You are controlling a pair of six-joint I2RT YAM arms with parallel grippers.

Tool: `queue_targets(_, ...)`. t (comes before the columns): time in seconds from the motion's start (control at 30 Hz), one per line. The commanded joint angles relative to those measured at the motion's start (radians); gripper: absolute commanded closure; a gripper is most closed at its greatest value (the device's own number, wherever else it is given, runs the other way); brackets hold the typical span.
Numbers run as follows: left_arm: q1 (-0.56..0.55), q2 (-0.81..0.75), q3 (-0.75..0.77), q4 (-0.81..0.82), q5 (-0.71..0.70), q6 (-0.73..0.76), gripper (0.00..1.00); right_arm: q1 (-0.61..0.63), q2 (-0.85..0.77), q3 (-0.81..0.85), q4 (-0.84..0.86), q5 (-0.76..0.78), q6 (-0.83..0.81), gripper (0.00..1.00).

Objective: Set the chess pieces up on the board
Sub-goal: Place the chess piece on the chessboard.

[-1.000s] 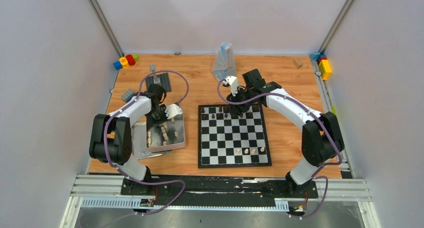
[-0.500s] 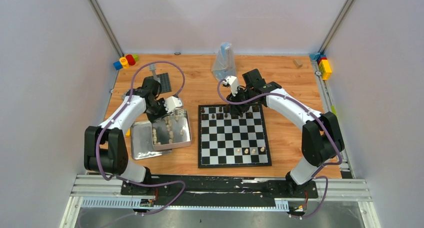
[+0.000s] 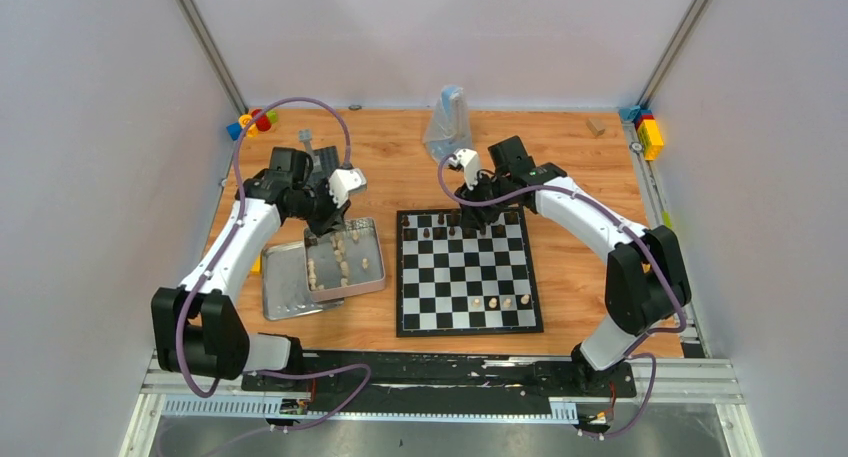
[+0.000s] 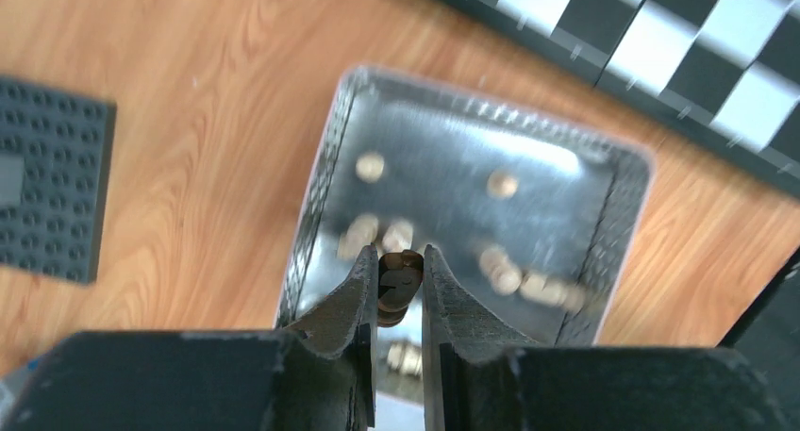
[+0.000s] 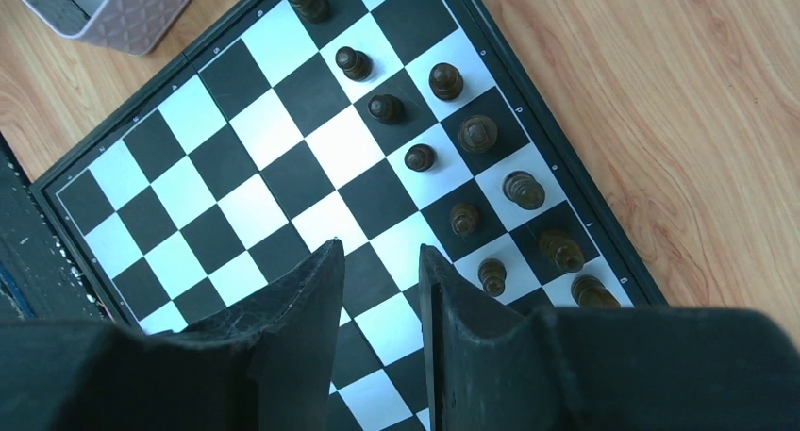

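My left gripper (image 4: 401,256) is shut on a dark brown chess piece (image 4: 400,285) and hangs above the silver tin (image 4: 321,181). From above, that gripper (image 3: 327,220) is over the tin's far end. Several cream pieces (image 4: 502,269) lie loose inside the tin. The board (image 3: 468,317) lies right of the tin, with dark pieces (image 3: 444,232) on its far rows and four cream pieces (image 3: 492,303) near its front. My right gripper (image 5: 381,247) is open and empty over the board's squares, beside the dark pieces (image 5: 463,218); from above this gripper (image 3: 468,205) is at the board's far edge.
The tin's lid (image 3: 283,285) lies left of the tin (image 3: 370,277). A dark grey studded plate (image 4: 47,205) sits beyond the tin. A clear bag (image 3: 447,125) stands behind the board. Coloured bricks (image 3: 250,123) and more bricks (image 3: 649,132) sit in the far corners.
My left arm has stretched toward the far side and risen from the tin with the dark piece between its jaws, uncovering the lid. The right arm has barely moved.
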State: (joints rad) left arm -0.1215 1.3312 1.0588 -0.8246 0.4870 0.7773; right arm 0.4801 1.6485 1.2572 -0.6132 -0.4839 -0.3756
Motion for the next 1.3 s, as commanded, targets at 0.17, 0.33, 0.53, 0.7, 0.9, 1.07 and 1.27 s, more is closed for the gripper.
queue_targets(0.17,-0.053,0.042,0.061,0.263,0.495,-0.164,0.97,-0.056,-0.106,0.012,0.059,-0.078,0.042,0.64)
queue_targets(0.33,-0.210,0.124,0.055,0.393,0.606,-0.171,0.93,-0.114,-0.153,-0.024,0.057,-0.057,0.040,0.64)
queue_targets(0.53,-0.373,0.253,0.043,0.536,0.715,-0.149,0.93,-0.213,-0.226,-0.100,0.066,-0.081,0.050,0.64)
queue_targets(0.7,-0.465,0.380,0.074,0.584,0.758,-0.120,0.93,-0.262,-0.257,-0.146,0.090,-0.093,0.055,0.64)
queue_targets(0.9,-0.499,0.502,0.087,0.596,0.774,-0.071,0.94,-0.279,-0.258,-0.159,0.097,-0.105,0.059,0.64)
queue_targets(1.07,-0.502,0.529,0.048,0.669,0.762,-0.084,0.90,-0.279,-0.236,-0.159,0.099,-0.124,0.063,0.64)
queue_targets(1.27,-0.503,0.564,0.037,0.689,0.753,-0.085,0.88,-0.278,-0.235,-0.161,0.100,-0.129,0.060,0.64)
